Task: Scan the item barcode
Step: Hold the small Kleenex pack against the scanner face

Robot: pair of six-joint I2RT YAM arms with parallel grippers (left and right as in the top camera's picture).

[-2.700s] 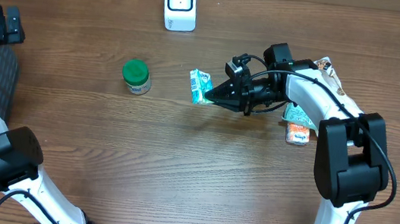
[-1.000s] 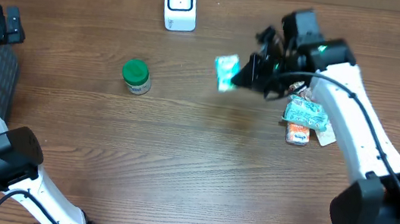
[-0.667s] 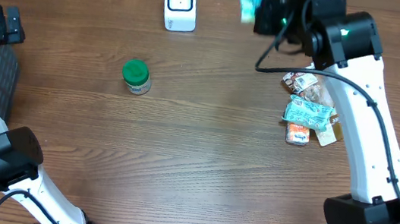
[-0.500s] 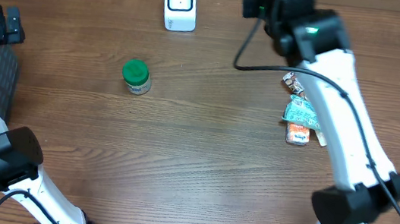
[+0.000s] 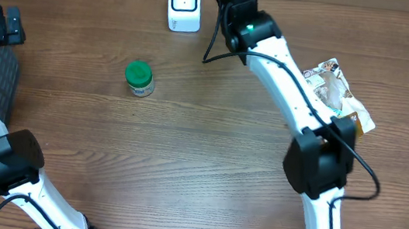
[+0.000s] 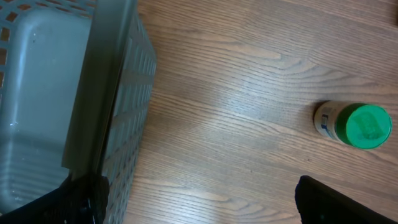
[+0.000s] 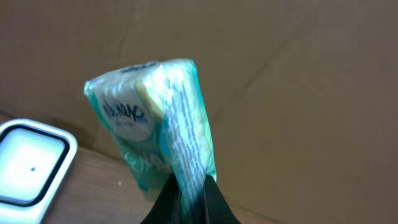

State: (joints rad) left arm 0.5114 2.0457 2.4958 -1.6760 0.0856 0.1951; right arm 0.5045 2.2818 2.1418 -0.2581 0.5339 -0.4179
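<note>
A teal and white tissue pack (image 7: 155,118), the item, is pinched at its lower edge by my shut right gripper (image 7: 189,198) and held upright in front of a brown cardboard wall. The white scanner (image 7: 30,163) with its dark-rimmed window lies just left of the pack; from overhead the scanner (image 5: 183,4) stands at the back of the table with the right arm (image 5: 241,16) reaching beside it. No barcode shows on the pack's visible faces. My left gripper (image 6: 199,205) hangs open and holds nothing, above the table at the far left.
A green-lidded bottle (image 5: 139,78) stands left of centre, also in the left wrist view (image 6: 356,124). A grey perforated basket (image 6: 43,106) sits at the left edge. Several snack packets (image 5: 337,88) lie at the right, partly under the right arm.
The right arm has lifted the tissue pack higher and swung it back and left, up beside the scanner. The left arm has not moved.
</note>
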